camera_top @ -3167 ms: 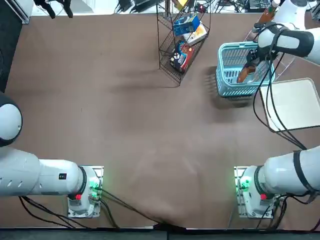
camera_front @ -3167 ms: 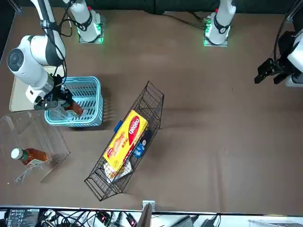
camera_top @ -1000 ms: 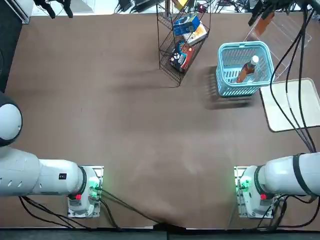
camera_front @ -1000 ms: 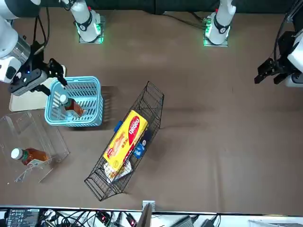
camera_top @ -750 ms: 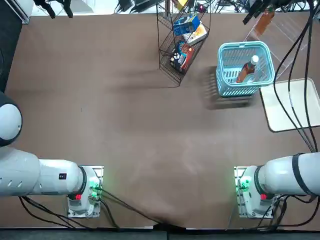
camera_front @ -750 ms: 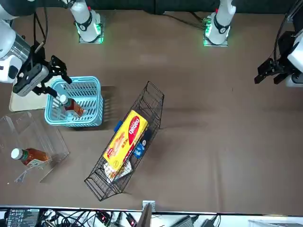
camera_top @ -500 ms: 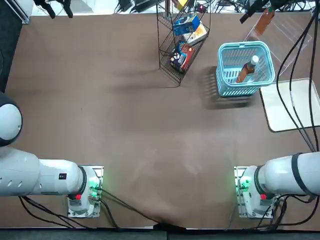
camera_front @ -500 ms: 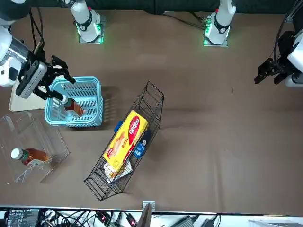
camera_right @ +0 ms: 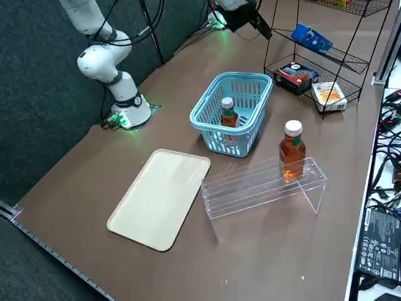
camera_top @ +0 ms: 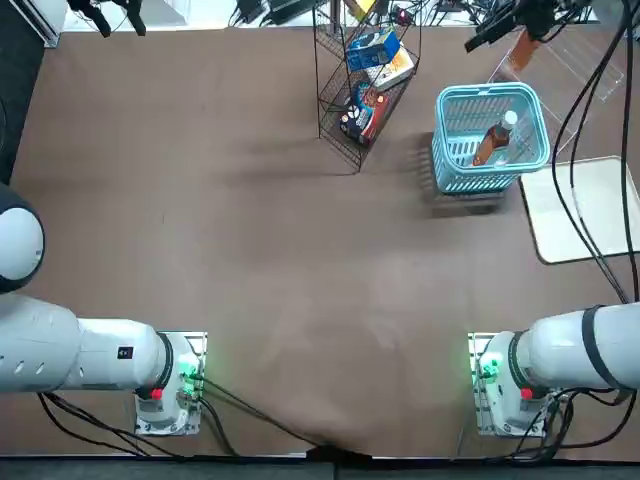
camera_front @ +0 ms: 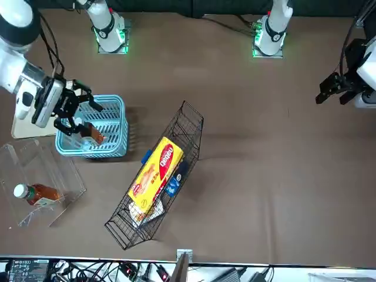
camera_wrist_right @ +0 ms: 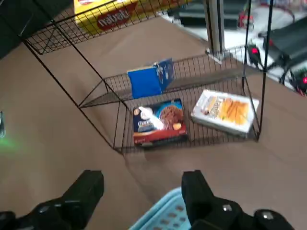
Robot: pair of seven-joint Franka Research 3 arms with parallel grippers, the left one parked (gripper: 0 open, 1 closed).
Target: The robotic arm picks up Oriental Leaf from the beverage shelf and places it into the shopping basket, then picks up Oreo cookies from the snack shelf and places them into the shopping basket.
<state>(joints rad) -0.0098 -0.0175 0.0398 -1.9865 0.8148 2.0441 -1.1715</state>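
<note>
Overhead, the right gripper [camera_wrist_right: 143, 183] is only partly in frame at the far edge, its arm cut off. Front view: it hangs over the basket's stand-side end, screening part of the bottle there. Wrist view: fingers spread wide, nothing between them.

Bottles, two. One Oriental Leaf [camera_top: 493, 143] lies at a slant inside the shopping basket [camera_right: 231, 113], white cap raised; slotted wall covers its lower part in the right side view. A second tea bottle [camera_right: 292, 151] is on the beverage shelf [camera_right: 263, 188], seen through clear acrylic; overhead, mostly hidden, just a brown patch, probably its body.

Basket, one, turquoise; only a corner shows in the wrist view. White tray, one [camera_right: 160, 199], flat just beside the basket, partly crossed by cables overhead.

Snack shelf [camera_wrist_right: 115, 98], one, black wire, well apart from the basket in the top view. Packs on it, four: Oreo cookies [camera_wrist_right: 146, 80], a blue box alone on the middle tier; red-and-black pack [camera_wrist_right: 160, 122] and cream-orange box [camera_wrist_right: 226, 111] side by side on the lower tier; yellow pack [camera_front: 155, 174] on the top tier, cut off in the wrist view. From the front, the yellow pack covers much of what sits beneath; blue shows in pieces only.
</note>
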